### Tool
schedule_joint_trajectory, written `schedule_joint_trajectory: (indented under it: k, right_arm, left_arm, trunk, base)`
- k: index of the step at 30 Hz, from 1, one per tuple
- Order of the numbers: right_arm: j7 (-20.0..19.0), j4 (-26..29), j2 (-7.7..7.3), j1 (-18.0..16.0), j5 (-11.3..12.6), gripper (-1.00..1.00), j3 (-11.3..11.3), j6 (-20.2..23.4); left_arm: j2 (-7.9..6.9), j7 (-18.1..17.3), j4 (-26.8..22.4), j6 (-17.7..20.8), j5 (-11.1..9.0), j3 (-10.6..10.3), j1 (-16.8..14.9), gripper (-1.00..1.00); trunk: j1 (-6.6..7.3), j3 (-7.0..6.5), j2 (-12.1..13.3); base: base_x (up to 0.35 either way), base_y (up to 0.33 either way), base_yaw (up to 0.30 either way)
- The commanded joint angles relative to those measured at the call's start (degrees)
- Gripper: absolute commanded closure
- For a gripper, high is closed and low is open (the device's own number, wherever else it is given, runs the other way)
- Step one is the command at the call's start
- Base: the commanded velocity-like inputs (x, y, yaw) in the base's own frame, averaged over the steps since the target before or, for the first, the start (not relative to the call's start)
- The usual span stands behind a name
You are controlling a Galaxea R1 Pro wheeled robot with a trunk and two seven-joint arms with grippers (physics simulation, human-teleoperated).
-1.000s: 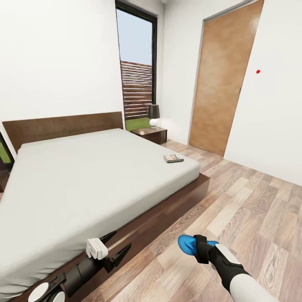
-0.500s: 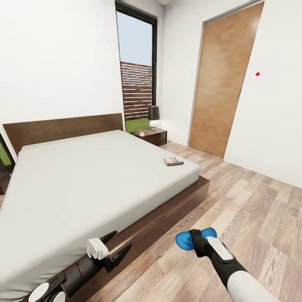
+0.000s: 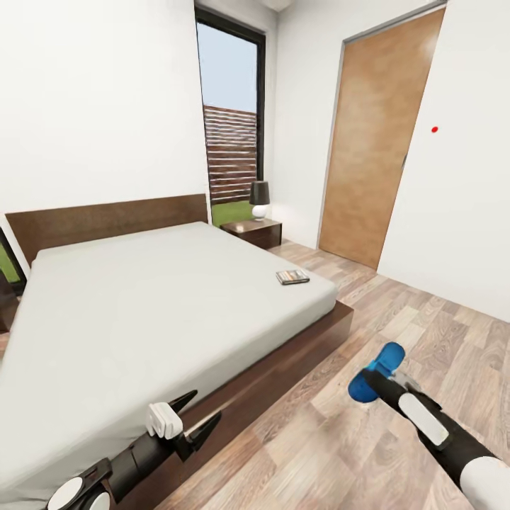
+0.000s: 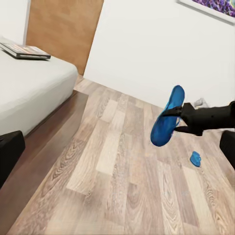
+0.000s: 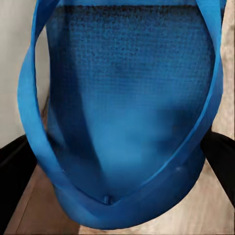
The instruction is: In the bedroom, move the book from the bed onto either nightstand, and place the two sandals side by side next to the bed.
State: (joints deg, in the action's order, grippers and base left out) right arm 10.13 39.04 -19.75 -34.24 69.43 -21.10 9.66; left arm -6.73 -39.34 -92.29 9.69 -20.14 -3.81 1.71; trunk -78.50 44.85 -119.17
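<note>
My right gripper (image 3: 379, 377) is shut on a bright blue sandal (image 3: 388, 353) and holds it in the air above the wood floor, to the right of the bed's foot corner. The left wrist view shows that sandal (image 4: 168, 117) hanging on edge, and the other sandal (image 4: 196, 158) lying on the floor farther off. In the right wrist view the held sandal (image 5: 122, 112) sits between the dark fingers (image 5: 219, 156). The book (image 3: 292, 277) lies near the right edge of the bed (image 3: 142, 304). A nightstand (image 3: 251, 228) stands beside the headboard. My left gripper (image 3: 193, 420) hangs open at the bed's near edge.
A lamp (image 3: 259, 198) stands on the nightstand, beside a tall window (image 3: 230, 120). A brown door (image 3: 375, 142) is in the right wall. Wood floor (image 3: 425, 326) stretches between bed and wall. A purple picture (image 4: 215, 6) hangs on the wall.
My right arm has swung right and up with the sandal, which now stands more on edge. The left arm has stayed put. The view has shifted only slightly.
</note>
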Motion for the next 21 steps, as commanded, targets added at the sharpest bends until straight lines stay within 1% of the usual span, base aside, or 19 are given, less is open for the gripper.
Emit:
schedule_joint_trajectory:
  k: [1, 2, 3, 4, 5, 7, 8, 9, 10, 11, 12, 13, 14, 15, 17, 18, 19, 20, 21]
  right_arm:
    - [-4.47, -0.07, -3.62, 0.11, 0.66, 1.00, -0.39, 0.04]
    - [-10.50, -0.51, -7.11, 0.22, 0.68, 1.00, -0.39, 0.04]
    - [-17.36, -1.43, -10.19, 0.28, 0.69, 1.00, -0.41, 0.04]
    - [-28.23, -4.36, -13.37, 0.34, 0.67, 1.00, -0.42, 0.01]
    - [-35.27, -7.44, -14.61, 0.36, 0.63, 1.00, -0.43, -0.07]
    - [-47.76, -15.42, -15.91, 0.39, 0.26, 1.00, -0.46, -0.46]
    - [-52.89, -19.88, -16.19, 0.39, -0.48, 1.00, -0.48, -0.57]
    - [-57.00, -24.34, -16.32, 0.40, -1.70, 1.00, -0.50, -0.67]
    - [-58.67, -26.50, -16.37, 0.40, -2.45, 1.00, -0.50, -0.71]
    - [-61.26, -30.54, -16.43, 0.40, -4.14, 1.00, -0.51, -0.79]
    - [-62.94, -34.08, -16.47, 0.40, -5.83, 1.00, -0.51, -0.96]
    - [-64.41, -38.08, -16.46, 0.40, -7.86, 1.00, -0.52, -1.63]
    - [-64.96, -39.87, -16.38, 0.40, -8.70, 1.00, -0.52, -2.46]
    - [-65.41, -41.44, -15.83, 0.40, -9.47, 1.00, -0.52, -4.26]
    - [-65.70, -42.41, -14.47, 0.40, -9.95, 1.00, -0.52, -6.50]
    - [-65.88, -43.01, -12.11, 0.40, -10.22, 1.00, -0.52, -7.96]
    - [-65.87, -43.09, -11.80, 0.40, -10.25, 1.00, -0.52, -8.11]
    - [-65.86, -43.16, -11.46, 0.40, -10.29, 1.00, -0.52, -8.30]
    - [-65.86, -43.19, -11.41, 0.40, -10.49, 1.00, -0.52, -8.32]
  left_arm:
    - [-0.03, -0.04, -0.02, 0.62, -0.60, -0.05, 0.01, -1.00]
    - [-0.03, -0.04, -0.01, 0.64, -0.60, -0.02, 0.00, -1.00]
    - [-0.06, -0.07, 0.00, 0.66, -0.60, 0.02, -0.01, -1.00]
    - [-0.17, -0.11, 0.00, 0.63, -0.65, 0.10, 0.00, -1.00]
    - [-0.24, -0.19, 0.00, 0.62, -0.68, 0.19, 0.05, -1.00]
    - [-0.49, -0.55, -0.01, 0.62, -0.82, 0.48, 0.18, -1.00]
    - [-0.77, -0.81, -0.01, 0.64, -0.92, 0.82, 0.26, -1.00]
    - [-0.98, -0.95, 0.00, 0.65, -0.96, 1.05, 0.31, -1.00]
    - [-1.40, -1.23, 0.03, 0.63, -1.05, 1.64, 0.40, -1.00]
    - [-1.81, -1.48, 0.12, 0.62, -1.11, 2.35, 0.48, -1.00]
    - [-2.14, -1.72, 0.49, 0.61, -1.15, 3.02, 0.55, -1.00]
    - [-2.52, -2.37, 1.80, 0.60, -1.18, 3.97, 0.60, -1.00]
    - [-2.78, -3.12, 3.23, 0.58, -1.20, 4.52, 0.62, -1.00]
    - [-3.03, -4.55, 5.92, 0.50, -1.10, 5.24, 0.64, -1.00]
    - [-3.22, -6.48, 8.53, 0.45, -0.99, 6.06, 0.65, -1.00]
    - [-3.35, -8.69, 11.88, 0.31, -0.93, 6.89, 0.66, -1.00]
    - [-3.36, -8.94, 14.44, 0.03, -0.81, 6.98, 0.66, -1.00]
    - [-3.29, -9.98, 17.54, -1.75, -0.84, 6.90, 0.66, -1.00]
    - [-3.24, -11.51, 17.92, -2.06, -0.85, 6.85, 0.66, -1.00]
  trunk:
    - [0.23, -0.13, 0.39]
    - [0.45, -0.31, 0.80]
    - [0.67, -0.49, 1.20]
    - [0.89, -0.67, 1.60]
    - [1.11, -0.85, 2.00]
    - [1.55, -1.21, 2.80]
    - [1.77, -1.39, 3.20]
    - [1.98, -1.57, 3.60]
    - [2.20, -1.75, 4.00]
    - [2.42, -1.93, 4.41]
    - [2.64, -2.11, 4.81]
    - [2.86, -2.29, 5.21]
    - [3.08, -2.47, 5.61]
    - [3.08, -2.47, 5.61]
    - [3.08, -2.47, 5.61]
    - [3.08, -2.47, 5.61]
    - [3.08, -2.47, 5.61]
    - [3.08, -2.47, 5.61]
    - [3.08, -2.47, 5.61]
  base:
    - [0.000, 0.000, 0.000]
    - [0.000, 0.000, 0.000]
    - [0.000, 0.000, 0.000]
    - [0.000, 0.000, 0.000]
    - [0.000, 0.000, 0.000]
    - [0.000, 0.000, 0.000]
    - [0.000, 0.000, 0.000]
    - [0.000, 0.000, 0.000]
    - [0.000, 0.000, 0.000]
    - [0.000, 0.000, 0.000]
    - [0.000, 0.000, 0.000]
    - [0.000, 0.000, 0.000]
    - [0.000, 0.000, 0.000]
    - [0.000, 0.000, 0.000]
    - [0.000, 0.000, 0.000]
    - [0.000, 0.000, 0.000]
    - [0.000, 0.000, 0.000]
    - [0.000, 0.000, 0.000]
    - [0.000, 0.000, 0.000]
